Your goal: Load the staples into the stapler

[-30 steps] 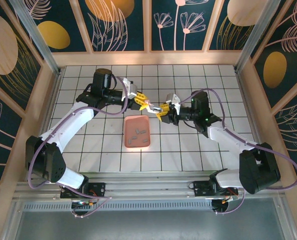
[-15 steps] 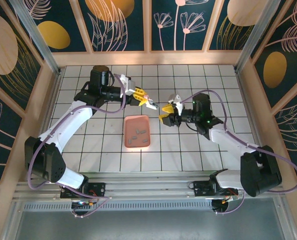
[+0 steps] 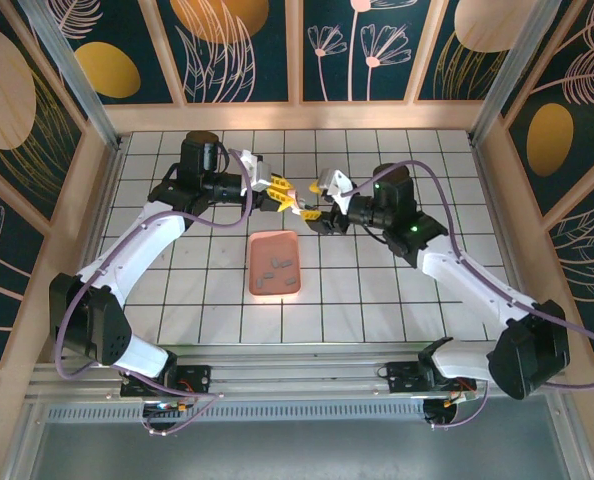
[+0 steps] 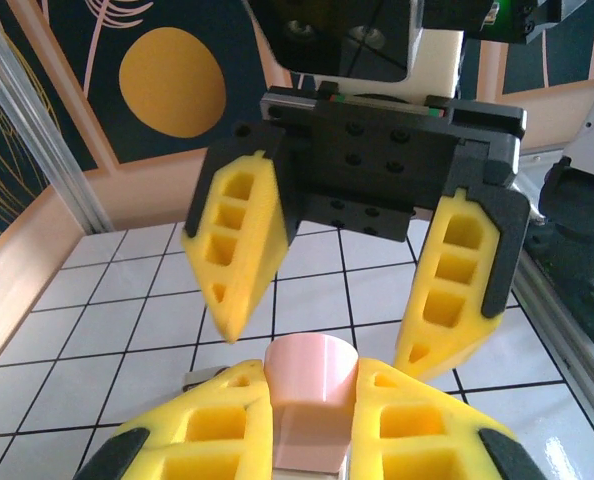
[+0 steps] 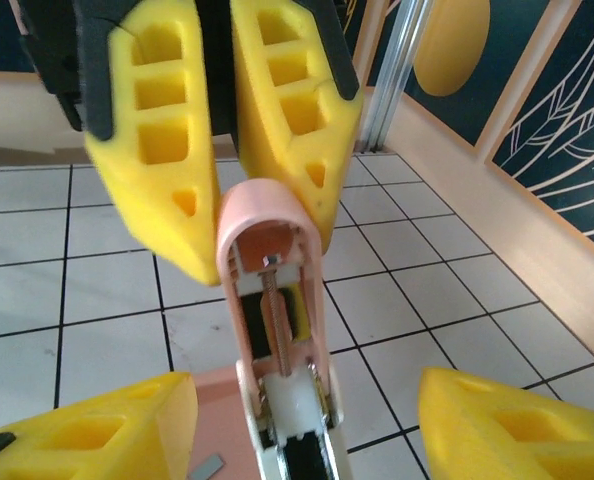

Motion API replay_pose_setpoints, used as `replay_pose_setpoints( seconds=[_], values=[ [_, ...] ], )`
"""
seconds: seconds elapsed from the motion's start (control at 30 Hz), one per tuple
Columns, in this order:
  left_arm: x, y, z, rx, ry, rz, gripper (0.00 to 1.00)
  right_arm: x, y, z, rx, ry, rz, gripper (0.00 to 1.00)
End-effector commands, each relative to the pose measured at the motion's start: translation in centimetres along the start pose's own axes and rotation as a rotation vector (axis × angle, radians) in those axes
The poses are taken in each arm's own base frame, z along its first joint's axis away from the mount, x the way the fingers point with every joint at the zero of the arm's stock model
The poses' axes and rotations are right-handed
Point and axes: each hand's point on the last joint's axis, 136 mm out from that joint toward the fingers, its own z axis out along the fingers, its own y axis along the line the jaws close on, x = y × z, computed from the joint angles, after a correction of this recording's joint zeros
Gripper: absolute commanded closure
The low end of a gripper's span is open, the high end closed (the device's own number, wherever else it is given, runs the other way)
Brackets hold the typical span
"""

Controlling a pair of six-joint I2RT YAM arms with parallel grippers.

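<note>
White grid-tile worktop (image 3: 377,290), wood frame (image 3: 287,116), teal panels (image 3: 252,65) w/ gold ovals, pink flowers.
L gripper (image 3: 289,200): jaws clamped on stapler (image 5: 272,330), in air just behind tray (image 3: 254,270). R gripper (image 3: 319,208): jaws apart, stapler tip between. Staples (image 3: 280,265) in tray.

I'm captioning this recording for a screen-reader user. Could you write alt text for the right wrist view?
The left claw is shut on a pale pink stapler, its open inside facing the camera. The right claw stands open on either side of it, not touching, above a white tiled table.
</note>
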Motion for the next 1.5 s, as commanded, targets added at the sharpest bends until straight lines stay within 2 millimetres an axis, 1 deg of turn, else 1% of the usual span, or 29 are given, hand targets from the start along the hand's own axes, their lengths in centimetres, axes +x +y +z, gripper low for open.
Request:
replay_pose_setpoints(
  seconds=[0.0, 0.1, 0.2, 0.27, 0.37, 0.4, 0.43, 0.47, 0.57, 0.6, 0.67, 0.7, 0.8, 0.83, 0.9, 1.0, 1.1, 1.23, 1.37, 1.47],
  values=[
    [-1.9, -0.5, -0.4, 0.023, -0.035, 0.059, 1.0, -0.1, -0.5, 1.1, -0.007, 0.016, -0.051, 0.4],
    [-2.0, -0.6, -0.5, 0.031, -0.041, 0.059, 1.0, 0.0, -0.3, 1.9, -0.052, 0.021, -0.053, 0.4],
    [-2.1, -0.6, -0.5, 0.031, -0.043, 0.061, 1.0, 0.3, -0.1, 2.4, -0.087, 0.031, -0.053, 0.44],
    [-2.2, -0.6, -0.5, 0.03, -0.045, 0.061, 1.0, 0.5, 0.0, 2.6, -0.1, 0.033, -0.052, 0.52],
    [-2.2, -0.3, -0.5, 0.016, -0.042, 0.053, 1.0, 0.5, 0.0, 2.5, -0.108, 0.028, -0.047, 0.71],
    [-2.2, 0.0, -0.5, -0.001, -0.037, 0.043, 0.98, 0.5, 0.0, 2.4, -0.106, 0.027, -0.041, 0.76],
    [-2.2, 0.4, -0.5, -0.022, -0.031, 0.029, 0.93, 0.7, -0.1, 2.2, -0.1, 0.03, -0.027, 0.79],
    [-2.2, 0.9, -0.6, -0.056, -0.026, 0.014, 0.86, 1.0, -0.1, 2.0, -0.09, 0.033, -0.008, 0.81],
    [-2.3, 3.3, -1.1, -0.204, -0.023, -0.075, 0.56, 2.2, -0.5, 1.5, -0.013, 0.052, 0.093, 0.82],
    [-2.3, 4.2, -1.4, -0.265, -0.022, -0.108, 0.48, 2.8, -0.9, 1.2, 0.028, 0.06, 0.14, 0.83],
    [-1.8, 6.2, -2.2, -0.398, -0.021, -0.196, 0.35, 4.4, -1.9, 0.9, 0.128, 0.087, 0.267, 0.87],
    [-1.4, 7.3, -2.8, -0.478, -0.017, -0.244, 0.31, 5.4, -2.4, 0.8, 0.187, 0.105, 0.346, 0.87],
    [0.2, 9.7, -4.8, -0.676, -0.006, -0.368, 0.24, 8.4, -3.8, 0.4, 0.37, 0.158, 0.562, 0.88],
    [0.8, 10.2, -5.3, -0.732, -0.002, -0.401, 0.22, 9.4, -4.1, 0.2, 0.424, 0.18, 0.616, 0.88],
    [2.3, 11.1, -7.0, -0.862, 0.004, -0.476, 0.18, 12.0, -4.9, -0.2, 0.558, 0.241, 0.743, 0.87],
    [4.6, 11.6, -9.2, -1.015, 0.016, -0.544, 0.16, 15.8, -5.8, -0.9, 0.733, 0.323, 0.919, 0.88],
    [6.3, 11.5, -10.8, -1.118, 0.023, -0.583, 0.15, 18.7, -6.0, -0.7, 0.828, 0.394, 1.01, 0.9],
    [7.4, 10.9, -11.3, -1.141, 0.019, -0.599, 0.15, 22.5, -6.2, -0.5, 0.993, 0.505, 1.069, 0.89],
    [8.1, 10.6, -11.6, -1.155, 0.025, -0.615, 0.15, 24.8, -6.0, 0.4, 1.028, 0.574, 1.086, 0.88],
    [8.4, 10.5, -11.6, -1.157, 0.032, -0.623, 0.14, 25.9, -5.4, 1.0, 1.029, 0.609, 1.095, 0.87]
  ],
)
